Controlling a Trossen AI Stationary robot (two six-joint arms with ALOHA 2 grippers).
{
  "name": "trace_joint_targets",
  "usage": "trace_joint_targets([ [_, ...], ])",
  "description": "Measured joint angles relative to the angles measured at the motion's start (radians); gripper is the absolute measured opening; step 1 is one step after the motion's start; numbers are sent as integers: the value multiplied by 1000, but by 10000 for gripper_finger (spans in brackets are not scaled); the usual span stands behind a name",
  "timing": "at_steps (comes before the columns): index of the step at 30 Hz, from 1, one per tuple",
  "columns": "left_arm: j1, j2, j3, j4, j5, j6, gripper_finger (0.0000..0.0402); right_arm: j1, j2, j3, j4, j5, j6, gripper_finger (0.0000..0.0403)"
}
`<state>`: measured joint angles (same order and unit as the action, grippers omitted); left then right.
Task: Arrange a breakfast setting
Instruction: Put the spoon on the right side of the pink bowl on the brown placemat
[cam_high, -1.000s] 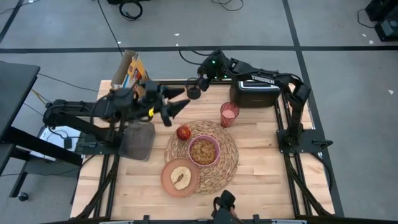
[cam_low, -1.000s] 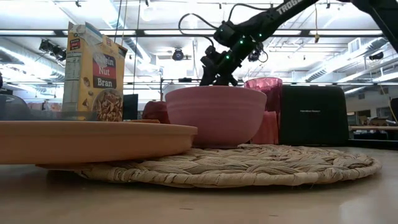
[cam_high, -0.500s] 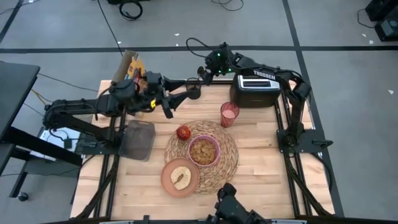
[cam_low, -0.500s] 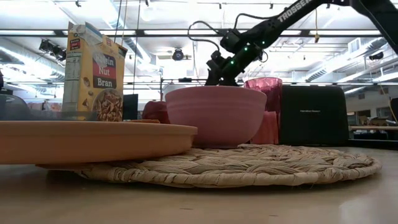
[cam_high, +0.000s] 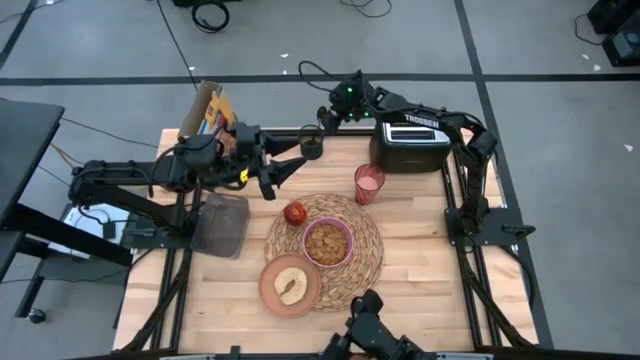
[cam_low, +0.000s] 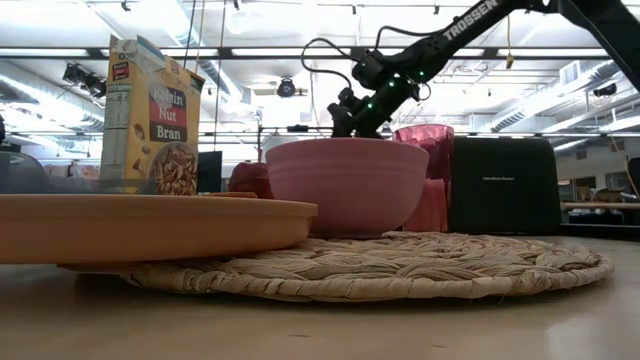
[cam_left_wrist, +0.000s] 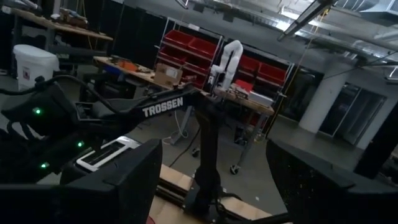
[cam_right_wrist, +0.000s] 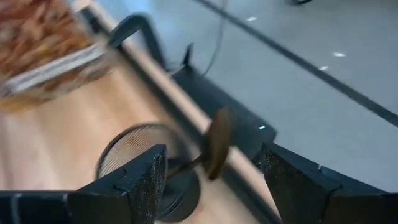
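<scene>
Wooden desk (cam_high: 420, 250), centre frame: straw placemat (cam_high: 365, 262) bearing pink bowl (cam_high: 327, 241) of cereal, red apple (cam_high: 294, 212) at its upper-left edge, plate (cam_high: 290, 285) with toast (cam_high: 291, 286) lower left, pink cup (cam_high: 368, 183) upper right. Left claw (cam_high: 290, 167) — fingers spread, empty — upper left. Right claw (cam_high: 329, 113) above a black mesh holder (cam_high: 311, 149), fingers apart, nothing gripped; spoon (cam_right_wrist: 214, 144) stands between them.

Robotics lab or workshop, open-plan and industrial. Grey concrete floor (cam_high: 560, 60) marked with dark tape lines, cables (cam_high: 210, 14) trailing at 12 o'clock of the wooden table (cam_high: 420, 260). Exposed ceiling with strip lights (cam_low: 250, 55) and ducting. Red storage bins (cam_left_wrist: 205, 50) on shelving, cluttered workbench (cam_left_wrist: 143, 71), white robot arm (cam_left_wrist: 227, 59) beyond.
</scene>
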<state>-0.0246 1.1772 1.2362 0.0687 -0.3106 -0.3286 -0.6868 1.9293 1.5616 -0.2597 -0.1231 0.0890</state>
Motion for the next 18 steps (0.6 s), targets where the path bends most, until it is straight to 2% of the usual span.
trace_joint_targets([
  [4,2,-2,0,0,0,1,293,-1,0,0,63,42,74,249],
  [11,1,-13,0,-5,0,1,293,6,85,-2,100,10,166,235],
  [15,-3,-21,0,-2,1,0,293,6,81,0,125,47,151,224],
  [18,-3,-32,0,-2,1,1,293,5,81,1,140,69,147,200],
])
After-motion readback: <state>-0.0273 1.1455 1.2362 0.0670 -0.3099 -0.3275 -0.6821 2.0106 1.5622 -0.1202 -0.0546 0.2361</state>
